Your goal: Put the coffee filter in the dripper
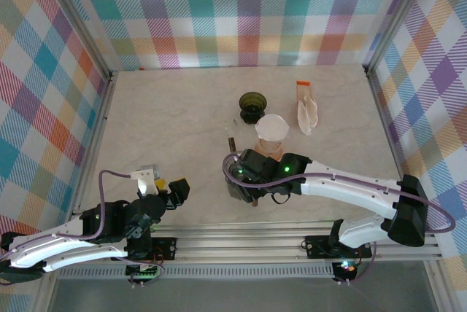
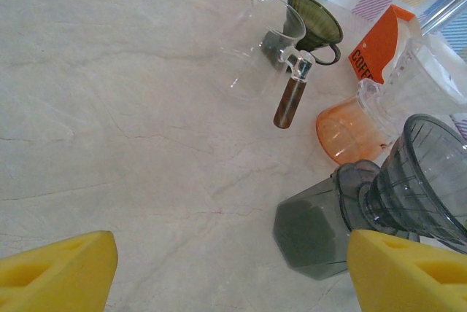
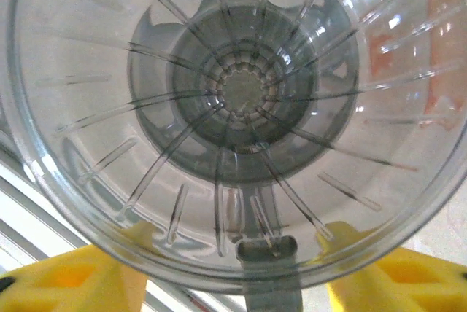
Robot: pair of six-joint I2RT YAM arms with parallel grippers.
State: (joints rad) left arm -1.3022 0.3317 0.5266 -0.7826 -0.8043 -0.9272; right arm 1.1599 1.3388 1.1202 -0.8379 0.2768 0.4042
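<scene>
Dripper [image 3: 233, 93] stood empty, my right claw [image 3: 237, 254] spread open at its rim [image 3: 179, 268]; left claw [image 2: 233, 268] open. Feared retreat could snag rim, tip it.

Smoky grey ribbed dripper [image 2: 427, 173], upright and empty; coffee bag lying well apart, beyond it.

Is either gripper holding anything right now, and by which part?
Nothing is held. The right gripper stands open astride the handle of the grey dripper; the left gripper hangs open over the table.
</scene>
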